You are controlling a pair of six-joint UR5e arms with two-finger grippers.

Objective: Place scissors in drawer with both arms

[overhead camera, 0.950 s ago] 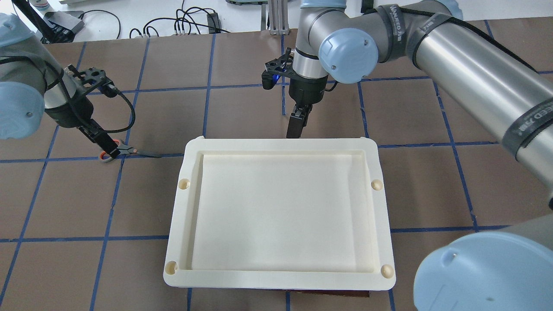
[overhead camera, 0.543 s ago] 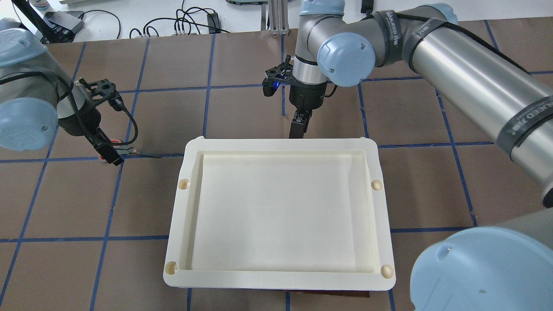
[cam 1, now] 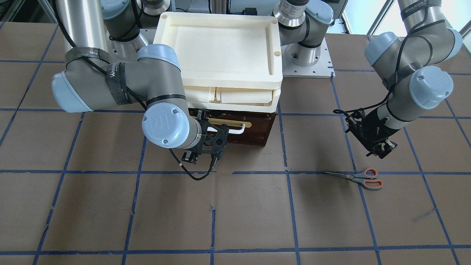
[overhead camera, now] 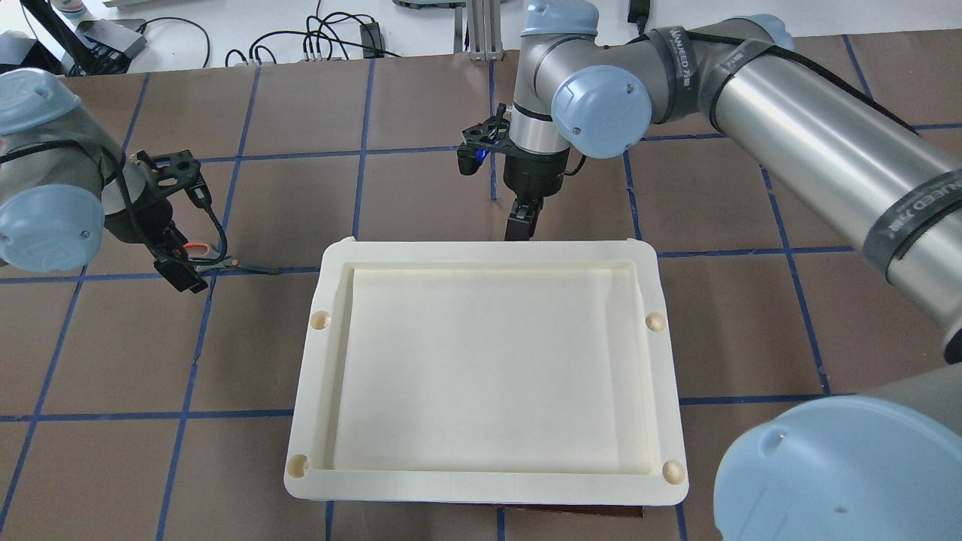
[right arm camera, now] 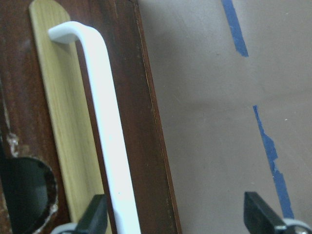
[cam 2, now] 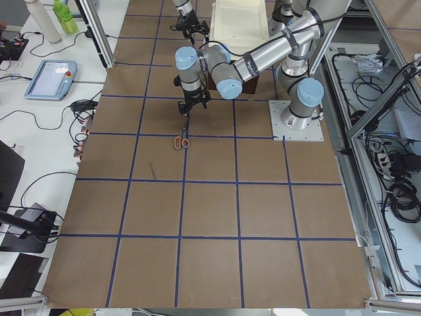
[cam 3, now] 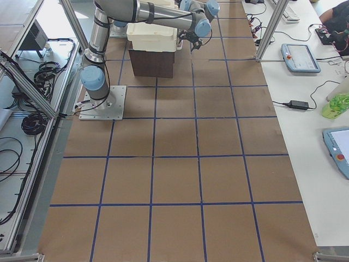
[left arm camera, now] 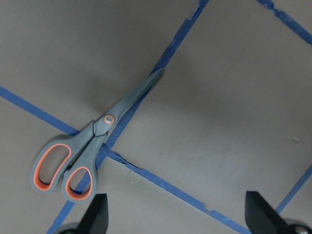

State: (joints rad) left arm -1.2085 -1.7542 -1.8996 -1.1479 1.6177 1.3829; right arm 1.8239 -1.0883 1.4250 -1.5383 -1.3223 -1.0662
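Observation:
The scissors (cam 1: 358, 178) lie flat on the table, blades shut, grey handles with orange lining; they also show in the left wrist view (left arm camera: 97, 141) and partly in the overhead view (overhead camera: 219, 261). My left gripper (cam 1: 382, 149) hangs open and empty above them, a little nearer the robot than the handle loops (overhead camera: 180, 274). The dark reddish-brown drawer (cam 1: 257, 129) sits under the cream trays. My right gripper (overhead camera: 520, 222) is open just in front of the drawer's white bar handle (right arm camera: 107, 131), not closed on it. The handle also shows in the front view (cam 1: 235, 129).
A stack of cream plastic trays (overhead camera: 488, 252) rests on top of the drawer box and hides it from overhead. Blue tape lines cross the brown table. Cables lie beyond the table's far edge (overhead camera: 316, 41).
My left gripper has come down and drawn back a little from the scissors, which stay put on the table. My right gripper has barely shifted in front of the drawer.

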